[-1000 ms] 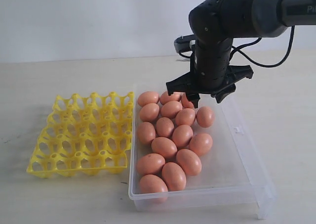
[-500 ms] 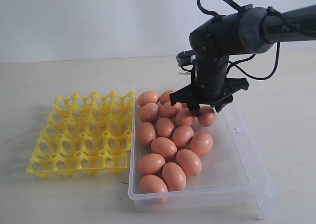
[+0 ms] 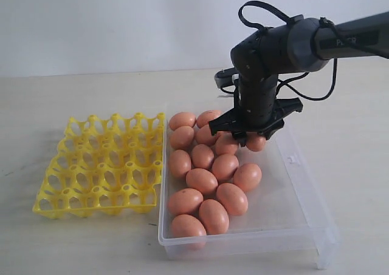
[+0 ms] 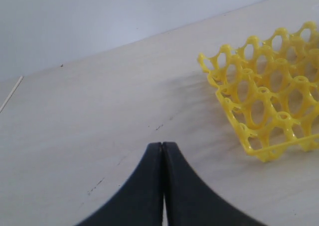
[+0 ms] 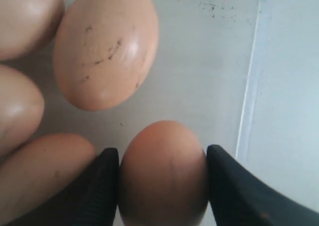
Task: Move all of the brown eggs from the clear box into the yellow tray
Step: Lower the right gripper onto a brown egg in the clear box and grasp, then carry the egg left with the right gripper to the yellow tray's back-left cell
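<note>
Several brown eggs [image 3: 202,180] lie packed in the clear box [image 3: 285,197], to the right of the yellow tray [image 3: 91,209], whose cups hold nothing. My right gripper [image 3: 252,135] points down into the far part of the box. In the right wrist view its two black fingers [image 5: 102,186] press both sides of one brown egg [image 5: 163,171], which rests on the box floor near the side wall [image 5: 249,86]. That egg [image 3: 256,143] shows just under the gripper. A speckled egg [image 5: 107,46] lies beyond it. My left gripper [image 4: 163,145] is shut on nothing above bare table beside the tray [image 4: 282,117].
The pale wooden table [image 3: 36,105] carries the tray and the box side by side. The right half of the box floor [image 3: 276,178] is bare plastic. A black cable [image 3: 316,74] loops off the right arm.
My right gripper has come down into the box and slightly toward the camera, dropping around the egg at the cluster's far right. Its fingers have narrowed onto that egg.
</note>
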